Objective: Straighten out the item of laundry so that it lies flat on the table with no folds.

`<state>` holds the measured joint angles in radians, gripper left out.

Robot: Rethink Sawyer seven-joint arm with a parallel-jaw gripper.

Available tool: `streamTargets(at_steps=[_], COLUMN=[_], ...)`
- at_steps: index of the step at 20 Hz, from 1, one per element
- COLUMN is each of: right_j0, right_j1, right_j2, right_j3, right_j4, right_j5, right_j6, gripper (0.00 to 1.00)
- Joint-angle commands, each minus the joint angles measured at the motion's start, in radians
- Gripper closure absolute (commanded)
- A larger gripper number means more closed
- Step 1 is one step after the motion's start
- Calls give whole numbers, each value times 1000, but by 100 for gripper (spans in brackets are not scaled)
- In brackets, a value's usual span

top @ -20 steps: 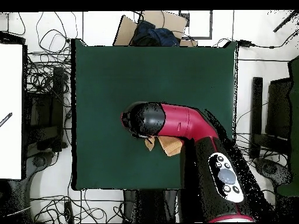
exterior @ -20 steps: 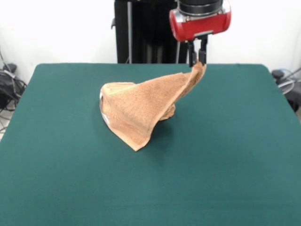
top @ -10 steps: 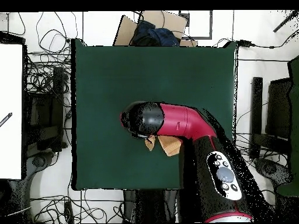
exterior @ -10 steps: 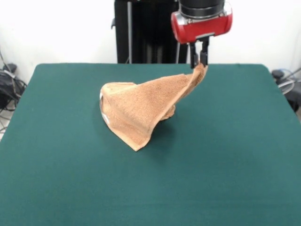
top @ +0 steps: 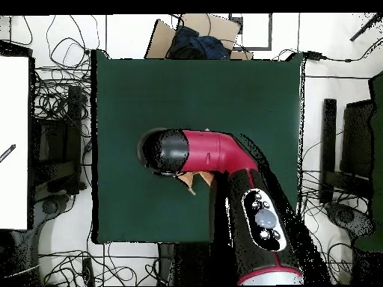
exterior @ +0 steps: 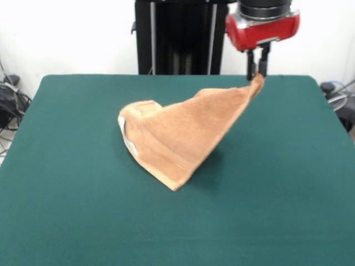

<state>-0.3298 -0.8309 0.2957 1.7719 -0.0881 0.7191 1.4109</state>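
Note:
The item of laundry (exterior: 180,133) is a tan-orange terry towel. It is stretched into a slanting sheet, its lower part resting folded on the green table (exterior: 77,210). My gripper (exterior: 258,73) is shut on the towel's upper right corner and holds it above the table, a little right of its middle in the front view. A white tag shows at the towel's left edge. In the overhead view the red arm (top: 202,153) covers nearly all of the towel, and only small tan scraps of the towel (top: 196,179) stick out below the arm.
Cables and dark equipment (exterior: 10,102) lie off the table's left side in the front view. In the overhead view a cardboard box with dark cloth (top: 196,39) sits beyond the table's top edge, and a white surface (top: 13,142) stands at the left.
My gripper has carried the held corner to the right in the front view. The towel has stretched out wider, and its lower part has dragged slightly rightward.

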Motion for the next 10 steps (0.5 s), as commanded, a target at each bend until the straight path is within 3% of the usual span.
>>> streamTargets(at_steps=[1, 7, 10], right_j0=[53, 85, 124], right_j1=[-14, 18, 78], right_j2=[-28, -46, -84], right_j3=[26, 3, -68], right_j4=[38, 63, 50], right_j5=[-45, -57, -56], right_j6=[242, 284, 323], gripper=[100, 100, 100])
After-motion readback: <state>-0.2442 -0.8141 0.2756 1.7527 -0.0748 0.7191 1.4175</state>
